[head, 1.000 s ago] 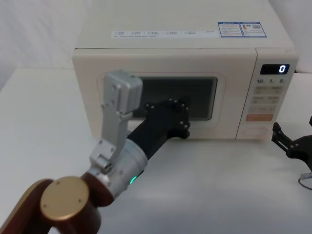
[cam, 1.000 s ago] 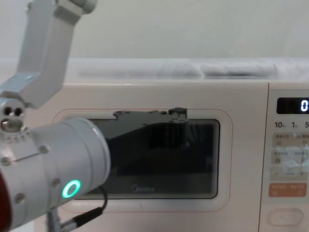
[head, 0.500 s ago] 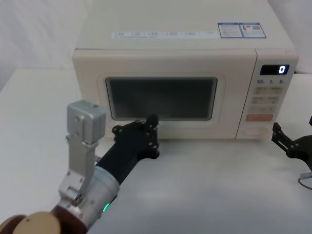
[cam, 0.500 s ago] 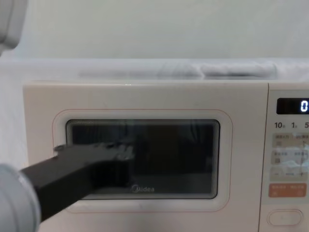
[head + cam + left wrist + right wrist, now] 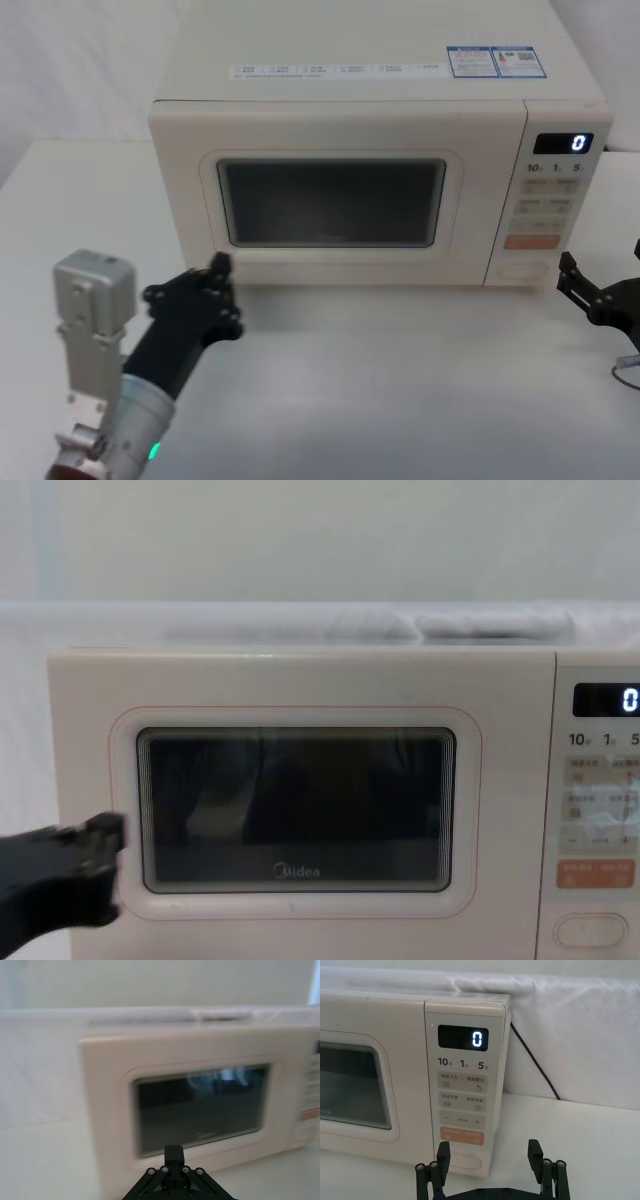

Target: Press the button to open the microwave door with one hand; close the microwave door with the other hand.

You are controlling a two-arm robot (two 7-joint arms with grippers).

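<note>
The microwave door (image 5: 338, 207) is seen shut flush against the microwave (image 5: 370, 110), which fills the upper centre of the head view on the white worktop (image 5: 420, 390). Both steps of the task are therefore judged complete, or the cycle about to begin; which of the two cannot be told from these views.

The left end effector (image 5: 205, 290) is held at the lower left of the head view, just off the door's lower left corner and apart from it; its fingers are clenched on nothing. The right end effector (image 5: 490, 1157) is seen released, grasping nothing, at the bottom centre of the right wrist view, just in front of the button (image 5: 466, 1161), which lies at the foot of the control panel below the orange key (image 5: 462, 1136).

If a press is due, only a short forward push by the right end effector onto the button would be called for.

Counted: one microwave, one door, one button, two end effectors, one lit display (image 5: 564, 142) reading zero.
</note>
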